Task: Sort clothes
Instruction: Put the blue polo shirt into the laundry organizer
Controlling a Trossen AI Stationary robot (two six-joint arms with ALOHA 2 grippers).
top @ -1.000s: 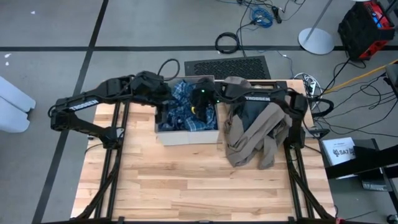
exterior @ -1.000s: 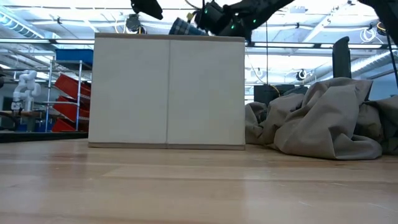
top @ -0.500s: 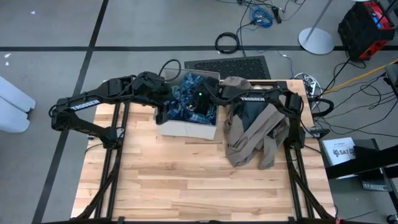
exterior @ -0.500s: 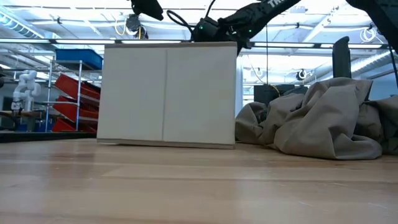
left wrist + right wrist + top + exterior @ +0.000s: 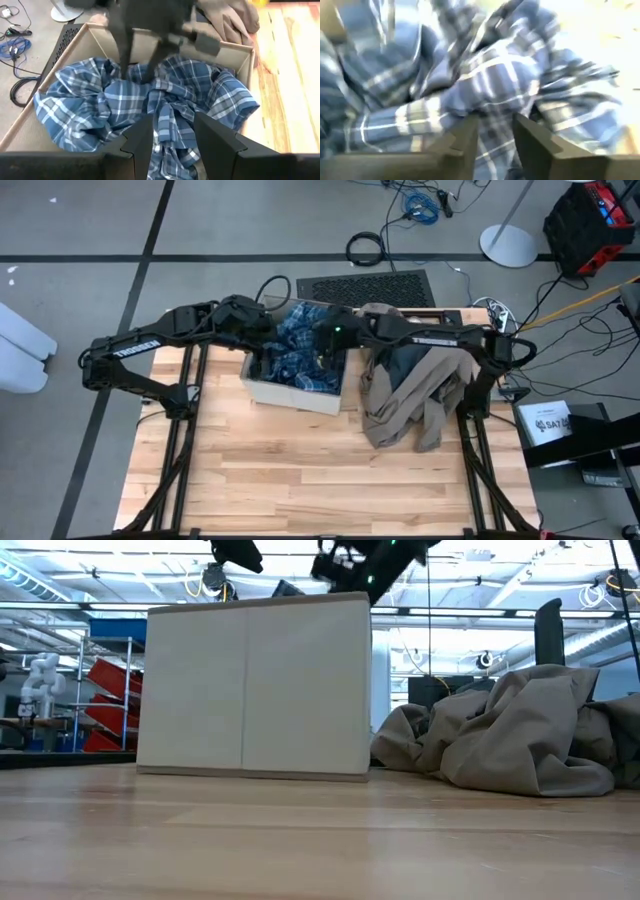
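A blue-white plaid shirt (image 5: 300,362) lies heaped in the tan cardboard box (image 5: 300,398) at the table's far middle; it also shows in the left wrist view (image 5: 95,100). My left gripper (image 5: 264,350) is open above the shirt by the box's left wall. My right gripper (image 5: 323,350) is open over the shirt's right half, fingers pointing down (image 5: 137,70). A taupe-brown piece (image 5: 410,405) lies in a heap on the table right of the box, a dark piece (image 5: 400,362) showing within it. Teal-green and white pieces are out of view. My right gripper has its open fingers (image 5: 122,60) standing at the top of the shirt's heap (image 5: 495,75), coming from above. Plaid cloth shows between them. I cannot tell whether they touch it.
The box stands turned a little on the table, its pale wall (image 5: 250,690) facing the near edge. Bare wooden table (image 5: 300,470) stretches from the box to the near edge. A floor vent and cables lie beyond the far edge.
The box has slid a little toward the table's left edge and turned, its near right corner swinging toward the near edge. My right gripper dipped to the box's rim and has risen above it again.
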